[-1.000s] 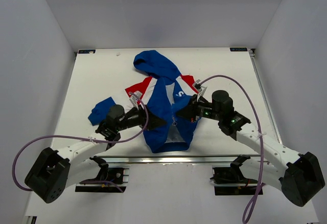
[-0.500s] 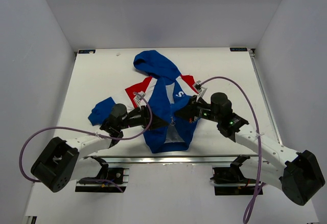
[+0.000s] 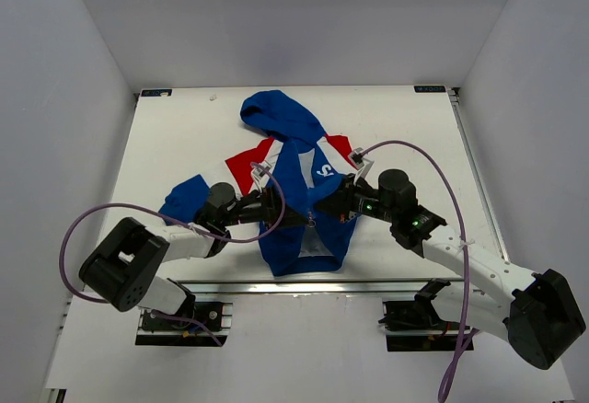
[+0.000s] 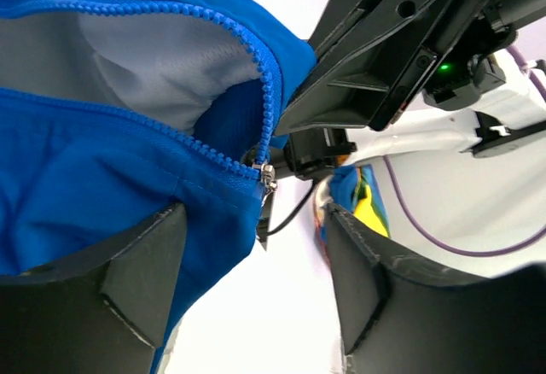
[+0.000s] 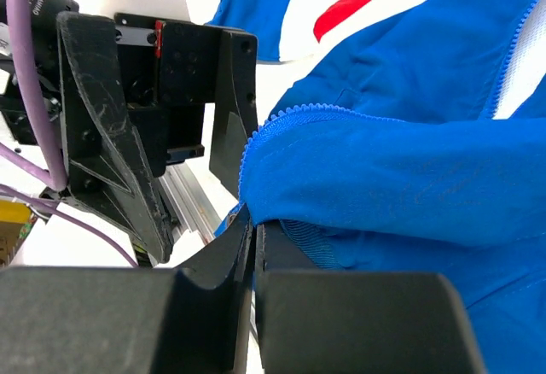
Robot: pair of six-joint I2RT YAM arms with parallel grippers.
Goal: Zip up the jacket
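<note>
In the middle of the white table (image 3: 414,127) the jacket (image 3: 299,242) lies spread out, its blue hood (image 3: 276,113) toward the far edge and its hem toward the near edge. Red and white panels cross the chest, white lettering (image 3: 323,171) shows on the right chest panel, and one blue sleeve (image 3: 184,199) sticks out to the left. Both arms reach in low over the lower front of the garment, the left gripper (image 3: 285,214) coming from the left and the right gripper (image 3: 322,208) from the right, their tips near each other above the zip. In the left wrist view the two rows of blue teeth meet at the metal slider (image 4: 266,173) and part away from it, with pale grey lining showing between them. The left gripper's fingers (image 4: 94,289) stand spread wide; blue fabric lies behind one of them, and the slider hangs in the gap just beyond the tips, clear of both. In the right wrist view the right gripper's fingers (image 5: 196,306) are pressed together, pinching a fold of the blue fabric just below the toothed edge (image 5: 281,116), with the left gripper's black body just behind it. A purple cable (image 3: 92,228) loops out from the left arm and another (image 3: 433,159) arches over the right arm.
</note>
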